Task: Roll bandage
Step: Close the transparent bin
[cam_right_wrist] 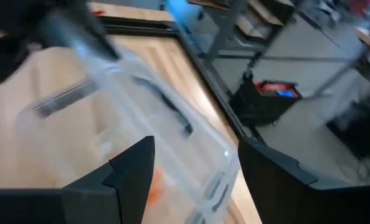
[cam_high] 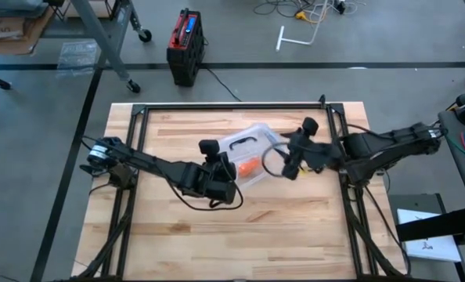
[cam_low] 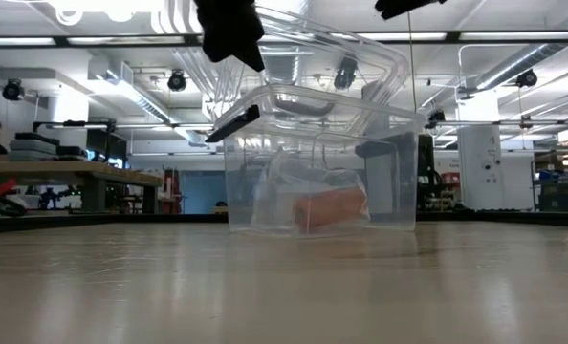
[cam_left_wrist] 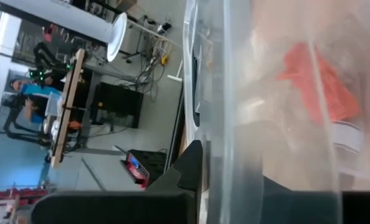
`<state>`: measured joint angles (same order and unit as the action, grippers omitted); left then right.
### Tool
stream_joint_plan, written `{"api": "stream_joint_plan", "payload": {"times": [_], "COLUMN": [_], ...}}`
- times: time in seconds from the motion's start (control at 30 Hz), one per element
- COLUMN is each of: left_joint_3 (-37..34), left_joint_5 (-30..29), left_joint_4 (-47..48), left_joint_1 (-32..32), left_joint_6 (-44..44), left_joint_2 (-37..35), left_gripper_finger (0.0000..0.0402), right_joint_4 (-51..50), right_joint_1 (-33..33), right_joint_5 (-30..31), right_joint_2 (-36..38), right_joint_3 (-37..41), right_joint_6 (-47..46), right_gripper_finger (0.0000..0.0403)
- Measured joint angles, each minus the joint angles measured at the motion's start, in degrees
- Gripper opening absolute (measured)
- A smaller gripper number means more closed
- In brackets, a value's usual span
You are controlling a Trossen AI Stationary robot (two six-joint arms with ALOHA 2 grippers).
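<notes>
1. The bandage is a small orange bundle lying on the floor of a clear plastic box near the middle of the wooden counter. In the low view it rests low in the box, behind the front wall, with what looks like crumpled clear wrapper around it.
2. Handling, as a judgement: soft fabric, very light, floppy once unwound, not fragile. It will give under a squeeze, so pinching across the bundle's middle should hold better than catching a loose end. The wrapper may cling or slip against it.
3. The box has a lid, which stands raised and tilted above the rim, not sealed.
4. The left tool is above the box's near-left wall, closed; its wrist view shows the clear lid right against it, so it appears to pinch the lid edge.
5. The right tool is just beside the box's right side, fingers apart, holding nothing that I can see.
6. Count: one bandage, one box, one lid, two tools.
</notes>
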<state>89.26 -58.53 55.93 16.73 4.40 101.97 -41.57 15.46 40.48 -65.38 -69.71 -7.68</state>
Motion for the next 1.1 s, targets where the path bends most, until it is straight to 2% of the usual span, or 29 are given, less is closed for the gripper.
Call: {"api": "stream_joint_plan", "payload": {"times": [0.1, 0.2, 0.4, 0.57, 0.7, 0.8, 0.97, 1.1], "left_joint_3": [-0.3, -0.5, -0.5, -0.2, -0.1, -0.1, -0.1, -0.1], "left_joint_5": [0.0, 0.0, 0.0, 0.0, 0.0, -0.7, -1.4, -4.7], "left_joint_4": [0.0, 0.0, -0.2, -0.5, -0.7, -0.7, 0.4, 3.3], "left_joint_1": [0.3, 0.3, 0.3, 0.4, 0.4, 0.4, 0.5, 0.5], "left_joint_6": [-0.6, -0.6, -1.0, -3.3, -6.1, -7.4, -8.2, -6.4], "left_joint_2": [0.0, 0.0, 0.0, 0.0, 0.0, -0.4, -3.1, -5.9], "left_gripper_finger": [0.0012, 0.0016, 0.001, 0.0013, 0.0018, 0.0011, 0.0008, 0.0017], "right_joint_4": [-2.2, -2.8, 1.5, 16.0, 27.9, 34.3, 37.4, 37.8], "right_joint_1": [5.6, 12.0, 20.2, 24.4, 22.7, 19.4, 13.5, 9.2], "right_joint_5": [-0.3, -2.0, -2.0, 1.7, 7.7, 9.1, 9.1, 8.3], "right_joint_2": [1.3, 1.7, -0.8, -6.6, -14.7, -21.6, -31.2, -36.9], "right_joint_3": [0.8, 3.1, 12.6, 21.0, 23.7, 23.1, 18.7, 13.5], "right_joint_6": [2.2, 0.6, -18.5, -28.9, -34.7, -37.1, -38.9, -38.9], "right_gripper_finger": [0.0225, 0.0218, 0.0203, 0.02, 0.0201, 0.0201, 0.02, 0.02]}}
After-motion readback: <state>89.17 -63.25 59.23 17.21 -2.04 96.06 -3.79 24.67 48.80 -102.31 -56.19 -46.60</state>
